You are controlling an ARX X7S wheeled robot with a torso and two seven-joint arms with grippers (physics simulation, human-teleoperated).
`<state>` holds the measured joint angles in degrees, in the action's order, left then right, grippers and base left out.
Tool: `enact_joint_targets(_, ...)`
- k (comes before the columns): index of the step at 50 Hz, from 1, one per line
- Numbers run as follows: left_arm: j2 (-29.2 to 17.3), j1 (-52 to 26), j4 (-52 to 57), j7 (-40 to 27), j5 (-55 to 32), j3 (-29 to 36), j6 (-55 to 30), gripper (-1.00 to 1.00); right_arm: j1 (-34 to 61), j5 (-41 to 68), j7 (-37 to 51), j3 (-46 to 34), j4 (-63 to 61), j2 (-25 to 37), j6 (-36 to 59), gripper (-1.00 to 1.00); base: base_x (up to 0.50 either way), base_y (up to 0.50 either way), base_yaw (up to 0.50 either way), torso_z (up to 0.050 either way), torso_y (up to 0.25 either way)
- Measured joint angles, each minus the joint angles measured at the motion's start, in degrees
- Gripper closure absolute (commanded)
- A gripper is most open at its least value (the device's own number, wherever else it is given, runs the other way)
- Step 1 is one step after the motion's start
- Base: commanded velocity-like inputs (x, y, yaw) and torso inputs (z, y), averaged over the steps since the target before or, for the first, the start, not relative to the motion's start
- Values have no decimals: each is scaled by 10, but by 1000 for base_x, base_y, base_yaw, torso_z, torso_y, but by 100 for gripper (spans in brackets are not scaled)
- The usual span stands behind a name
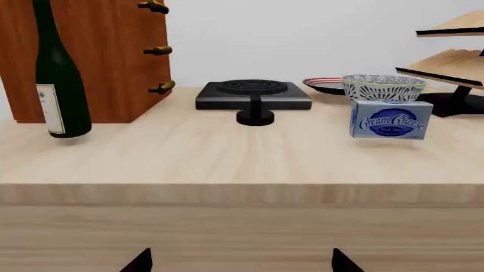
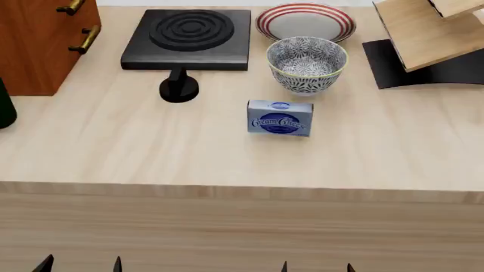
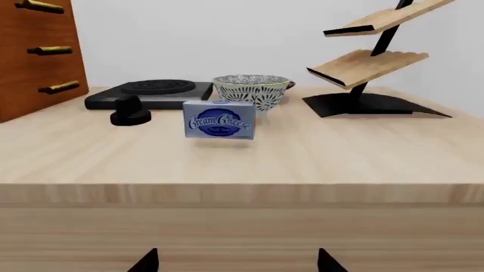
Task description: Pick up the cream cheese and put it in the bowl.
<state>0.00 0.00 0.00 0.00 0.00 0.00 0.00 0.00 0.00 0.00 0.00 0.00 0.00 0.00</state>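
The small rectangular pale blue-grey cream cheese box with a dark blue oval logo stood upright on the light wooden desk, near the centre of the head view, with its logo face toward the robot. The deep round bowl with a black-and-white floral pattern and a thin yellowish rim sat just beyond the box at about 1 o'clock from it, near but not touching. The flat white plate with red concentric rings lay behind the bowl at 12 o'clock.

The black square stove plate with raised concentric rings sat at about 10 o'clock from the box, and its black round knob stood on the desk in front of it. The brown wooden cabinet with brass handles occupied the far left of the desk. The dark green wine bottle with a white label stood upright in front of that cabinet. The light wooden tiered rack on a black base stood at 2 o'clock from the box.

The left hand and the right hand showed only dark fingertips at the lower edge of the head view, short of the desk edge. Each hand's 2 tips stood wide apart and held nothing.
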Motion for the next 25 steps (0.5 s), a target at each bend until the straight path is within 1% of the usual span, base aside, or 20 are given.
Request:
enact_joint_targets(19, -21, 10, 17, -26, -17, 27, 4, -100, -2, 25, 21, -16, -9, 21, 4, -100, 0, 0, 0, 0, 0)
enact_joint_targets(21, -23, 11, 18, -29, -20, 29, 3, -100, -3, 28, 24, -18, -13, 23, 5, -100, 0, 0, 0, 26, 0)
enact_joint_targets(25, -28, 13, 22, -33, -26, 33, 3, -100, -5, 34, 30, -21, -19, 28, 7, -100, 0, 0, 0, 50, 0)
